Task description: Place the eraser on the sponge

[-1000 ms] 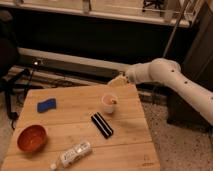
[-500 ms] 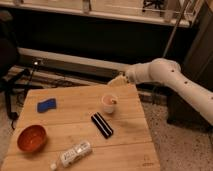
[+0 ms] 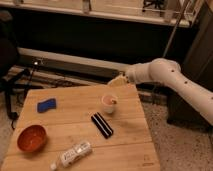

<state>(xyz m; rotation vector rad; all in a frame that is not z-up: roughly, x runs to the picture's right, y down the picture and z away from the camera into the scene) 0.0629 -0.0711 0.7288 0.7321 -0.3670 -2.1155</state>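
Note:
The black eraser (image 3: pixel 102 125) with a light stripe lies flat near the middle of the wooden table (image 3: pixel 60 115), angled diagonally. The bright blue sponge (image 3: pixel 46 105) rests on the table's left side, well apart from the eraser. My gripper (image 3: pixel 116 80) hangs over the table's far right edge, at the end of the white arm (image 3: pixel 170 80) that comes in from the right. It is above and behind the eraser and touches neither object.
A small white cup (image 3: pixel 109 103) stands just behind the eraser. An orange bowl (image 3: pixel 32 138) sits at the front left. A clear plastic bottle (image 3: pixel 72 154) lies on its side near the front edge. A dark wall and cables are behind the table.

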